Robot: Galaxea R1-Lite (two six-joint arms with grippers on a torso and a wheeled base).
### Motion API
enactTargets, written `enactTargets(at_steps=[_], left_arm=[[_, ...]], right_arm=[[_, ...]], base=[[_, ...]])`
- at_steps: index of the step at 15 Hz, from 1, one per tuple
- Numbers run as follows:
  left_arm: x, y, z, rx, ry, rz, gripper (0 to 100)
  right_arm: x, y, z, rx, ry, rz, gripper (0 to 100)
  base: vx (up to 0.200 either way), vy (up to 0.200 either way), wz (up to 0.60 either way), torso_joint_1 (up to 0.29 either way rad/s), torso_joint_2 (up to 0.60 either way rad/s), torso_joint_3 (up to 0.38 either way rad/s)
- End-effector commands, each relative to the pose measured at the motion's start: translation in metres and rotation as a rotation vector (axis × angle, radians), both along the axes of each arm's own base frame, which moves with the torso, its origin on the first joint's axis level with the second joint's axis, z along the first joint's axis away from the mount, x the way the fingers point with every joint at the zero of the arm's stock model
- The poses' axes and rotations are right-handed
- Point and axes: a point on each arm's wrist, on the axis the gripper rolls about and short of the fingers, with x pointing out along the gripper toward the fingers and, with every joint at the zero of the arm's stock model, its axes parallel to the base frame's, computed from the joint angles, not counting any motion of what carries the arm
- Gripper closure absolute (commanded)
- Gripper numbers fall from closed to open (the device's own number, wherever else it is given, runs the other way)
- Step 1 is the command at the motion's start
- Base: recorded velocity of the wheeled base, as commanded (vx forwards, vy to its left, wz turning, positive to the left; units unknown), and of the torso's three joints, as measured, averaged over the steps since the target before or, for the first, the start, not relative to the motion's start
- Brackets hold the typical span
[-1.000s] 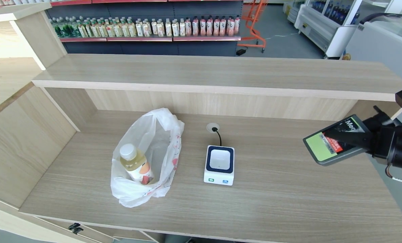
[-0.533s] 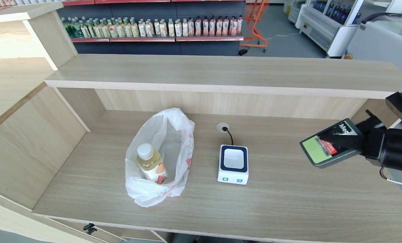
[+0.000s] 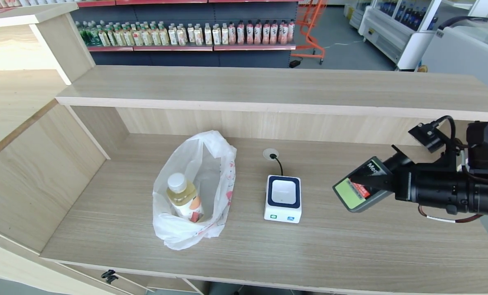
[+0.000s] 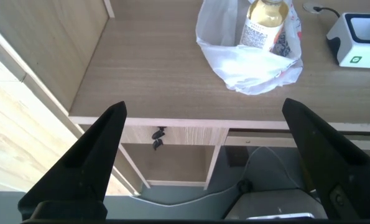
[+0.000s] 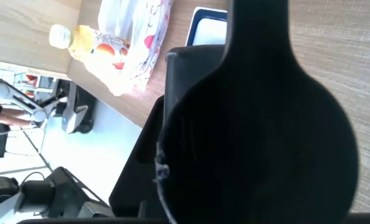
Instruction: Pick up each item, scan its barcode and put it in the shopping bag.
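Note:
My right gripper point(image 3: 366, 183) is shut on a dark grey box point(image 3: 356, 190) with a green and red label. It holds the box above the counter, to the right of the white scanner point(image 3: 283, 198) and apart from it. In the right wrist view the box point(image 5: 191, 74) sits close against a dark finger, with the scanner point(image 5: 206, 28) beyond it. The white shopping bag point(image 3: 194, 188) stands left of the scanner with a yellow drink bottle point(image 3: 182, 198) inside. My left gripper point(image 4: 203, 155) is open, raised before the counter's front edge, with the bag point(image 4: 253, 56) ahead of it.
The wooden counter point(image 3: 309, 250) has a raised ledge point(image 3: 268, 90) at the back and a side wall point(image 3: 30, 172) on the left. A black cable point(image 3: 277, 164) runs from the scanner to a hole in the counter. Shelves of bottles point(image 3: 186, 35) stand behind.
My right gripper has carried the box leftward and a little lower, closer to the scanner. The head camera shifted early on, so the whole scene slid to the right.

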Motion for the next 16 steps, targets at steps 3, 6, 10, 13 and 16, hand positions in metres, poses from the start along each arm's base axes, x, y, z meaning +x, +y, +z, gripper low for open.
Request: enactTargets(at_steps=[3,6,10,13,16], left_arm=[[0.000,0.000,0.000,0.000,0.001,0.000,0],[0.000,0.000,0.000,0.000,0.001,0.000,0],[0.000,0.000,0.000,0.000,0.001,0.000,0],[0.000,0.000,0.000,0.000,0.001,0.000,0],[0.000,0.000,0.000,0.000,0.001,0.000,0]], right_arm=[[0.032,0.018,-0.019,-0.055,0.003,-0.016,100],[0.038,0.029,-0.024,-0.057,0.012,0.015,100],[0.047,0.041,-0.038,-0.061,0.018,0.047,100],[0.052,0.046,-0.046,-0.063,0.018,0.058,100],[0.054,0.054,-0.052,-0.065,0.021,0.079,100]], base=[[0.000,0.000,0.00,0.000,0.00,0.000],[0.000,0.000,0.00,0.000,0.00,0.000],[0.000,0.000,0.00,0.000,0.00,0.000],[0.000,0.000,0.00,0.000,0.00,0.000],[0.000,0.000,0.00,0.000,0.00,0.000]])
